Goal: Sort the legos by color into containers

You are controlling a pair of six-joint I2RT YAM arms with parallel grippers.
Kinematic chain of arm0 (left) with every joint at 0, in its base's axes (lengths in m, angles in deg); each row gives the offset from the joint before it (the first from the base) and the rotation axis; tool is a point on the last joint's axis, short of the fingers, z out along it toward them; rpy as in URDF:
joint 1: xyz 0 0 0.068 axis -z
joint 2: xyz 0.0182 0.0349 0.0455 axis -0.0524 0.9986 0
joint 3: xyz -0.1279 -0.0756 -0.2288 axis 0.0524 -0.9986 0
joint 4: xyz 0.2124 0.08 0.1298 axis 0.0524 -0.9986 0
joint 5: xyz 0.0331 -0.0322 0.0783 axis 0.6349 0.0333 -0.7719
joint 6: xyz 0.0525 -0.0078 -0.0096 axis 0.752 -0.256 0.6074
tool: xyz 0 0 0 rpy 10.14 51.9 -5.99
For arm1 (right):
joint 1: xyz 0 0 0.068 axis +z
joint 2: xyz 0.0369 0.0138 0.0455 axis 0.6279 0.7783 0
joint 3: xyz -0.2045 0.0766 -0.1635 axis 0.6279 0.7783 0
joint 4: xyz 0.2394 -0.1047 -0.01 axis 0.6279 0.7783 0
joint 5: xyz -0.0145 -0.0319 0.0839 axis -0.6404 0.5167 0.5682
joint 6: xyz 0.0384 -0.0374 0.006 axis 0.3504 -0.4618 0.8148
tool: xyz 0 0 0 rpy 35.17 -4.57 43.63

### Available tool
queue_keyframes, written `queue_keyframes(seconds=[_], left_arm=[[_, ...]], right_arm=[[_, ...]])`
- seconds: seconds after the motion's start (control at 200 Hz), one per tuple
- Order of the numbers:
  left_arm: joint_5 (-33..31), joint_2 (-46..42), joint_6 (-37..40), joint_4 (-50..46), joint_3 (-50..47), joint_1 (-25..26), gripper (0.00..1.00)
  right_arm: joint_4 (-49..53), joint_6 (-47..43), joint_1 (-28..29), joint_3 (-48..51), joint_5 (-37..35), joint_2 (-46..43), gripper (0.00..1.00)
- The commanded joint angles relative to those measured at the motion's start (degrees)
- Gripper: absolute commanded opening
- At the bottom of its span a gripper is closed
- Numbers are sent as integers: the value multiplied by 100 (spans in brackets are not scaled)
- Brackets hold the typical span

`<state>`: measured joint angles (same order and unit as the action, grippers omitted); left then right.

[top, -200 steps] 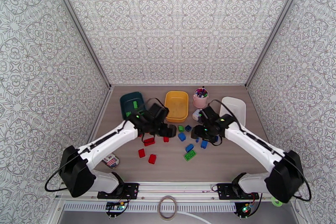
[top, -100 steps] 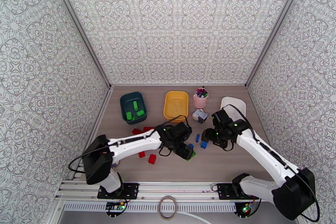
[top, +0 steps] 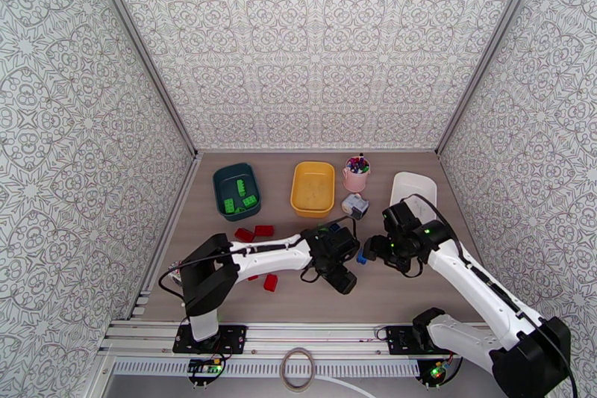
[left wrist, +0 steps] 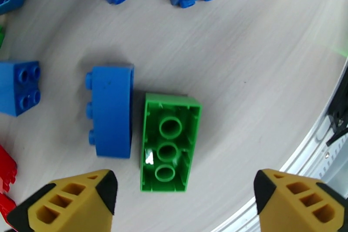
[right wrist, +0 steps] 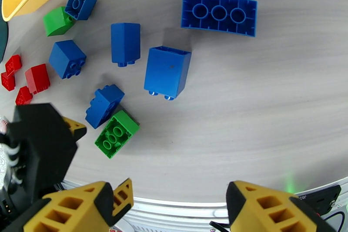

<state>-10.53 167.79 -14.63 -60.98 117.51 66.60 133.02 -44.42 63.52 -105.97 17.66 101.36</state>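
3 patterned walls point(top: 321, 41); legos point(top: 270, 282) litter grey tabletop point(top: 388, 289).

Setting: a robotics laboratory test cell. Indicators: grey-white ornament-patterned wall panels point(top: 321, 41) enclose a pale wood-grain tabletop point(top: 395, 291) on three sides. A ribbed aluminium mounting rail point(top: 313, 334) along the near edge carries the white-and-black left arm point(top: 269, 256) and right arm point(top: 477, 284).

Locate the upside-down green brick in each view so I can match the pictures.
Top external: hidden beneath the left hand, lower centre.
Left wrist: the green brick sits lower centre, hollow side up, between the hand's yellow fingertips.
Right wrist: lower left, beside the left hand's black body.
Shared landmark: the blue brick on its side right beside it in both wrist views.
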Motion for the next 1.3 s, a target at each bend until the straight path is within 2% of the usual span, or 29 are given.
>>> queue_keyframes(seconds=[0.0, 0.12, 0.385, 0.73, 1.03, 1.296], left_arm=[[-133, 314, 178, -39, 201, 48, 79], [-130, 466, 186, 31, 233, 98, 69], [-435, 678, 94, -39, 278, 184, 55], [-663, 254, 83, -222, 306, 189, 30], [-866, -592, -18, -400, 161, 40, 29], [-865, -1401, -179, -483, -58, -640, 28]], right_arm=[[88, 74, -65, 11, 3, -60, 73], [148, 56, -76, -52, -44, -39, 73], [194, 17, -100, -126, -86, -26, 73], [-19, 39, -115, -174, 5, 157, 72], [-307, 31, -114, -622, 159, 585, 71], [-844, -35, -57, -1241, 627, 1429, 68]])
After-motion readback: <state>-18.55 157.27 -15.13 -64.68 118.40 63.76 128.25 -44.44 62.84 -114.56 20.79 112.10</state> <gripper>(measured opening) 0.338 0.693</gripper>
